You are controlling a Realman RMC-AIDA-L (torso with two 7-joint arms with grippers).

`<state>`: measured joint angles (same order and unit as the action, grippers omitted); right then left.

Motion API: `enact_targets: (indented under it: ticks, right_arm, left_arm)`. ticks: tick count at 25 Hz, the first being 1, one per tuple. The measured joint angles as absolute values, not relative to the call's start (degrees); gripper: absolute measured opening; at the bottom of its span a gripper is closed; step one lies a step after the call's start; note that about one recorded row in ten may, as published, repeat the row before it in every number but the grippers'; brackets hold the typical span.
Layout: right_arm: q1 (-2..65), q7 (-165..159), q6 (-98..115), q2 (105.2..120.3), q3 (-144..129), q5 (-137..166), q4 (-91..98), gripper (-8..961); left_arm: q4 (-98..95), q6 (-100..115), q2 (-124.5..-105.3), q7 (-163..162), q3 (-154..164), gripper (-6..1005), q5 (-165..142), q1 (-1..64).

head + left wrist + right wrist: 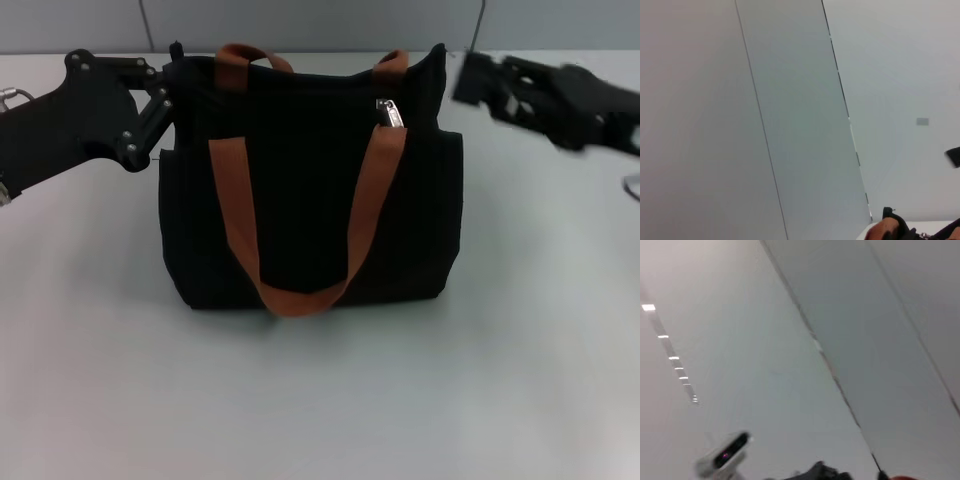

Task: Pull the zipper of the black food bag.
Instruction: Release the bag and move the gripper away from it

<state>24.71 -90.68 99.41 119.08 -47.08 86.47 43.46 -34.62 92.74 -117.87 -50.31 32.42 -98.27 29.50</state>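
The black food bag [310,200] stands upright mid-table in the head view, with rust-orange strap handles [300,290]. The silver zipper pull [390,112] hangs at the bag's top right, beside the right strap. My left gripper [168,92] is at the bag's top left corner, its fingers closed on the fabric edge. My right gripper [472,80] hovers just off the bag's top right corner, apart from it and from the zipper. The left wrist view shows bits of orange strap [884,231] and black fabric at its edge. The zipper pull shows at the bottom edge of the left wrist view.
The bag stands on a pale grey table [320,400], with a grey wall [300,20] behind it. Both wrist views mostly show wall panels. A small white device [725,455] shows in the right wrist view.
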Motion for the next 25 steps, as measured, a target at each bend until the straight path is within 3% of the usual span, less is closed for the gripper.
enact_targets:
  ticks: [6, 14, 22, 25]
  right_arm:
    - [20.1, -72.0, 107.1, 118.38, -45.9, 89.8, 37.6, 514]
    - [18.1, -57.1, 104.0, 119.01, -45.7, 104.4, 32.7, 703]
    - [18.2, -55.1, 103.2, 119.05, -45.7, 104.7, 31.8, 719]
    - [18.2, -55.1, 103.2, 119.05, -45.8, 104.7, 31.8, 725]
  left_arm:
    - [-34.6, 91.3, -117.91, -53.1, 32.6, 43, -98.9, 29.4]
    - [-34.7, 90.1, -117.53, -58.3, 33.0, 44, -99.1, 29.2]
    - [-35.2, 90.5, -117.43, -62.4, 33.8, 44, -99.8, 28.5]
    - [-35.6, 90.6, -117.33, -63.3, 34.1, 131, -100.3, 28.4]
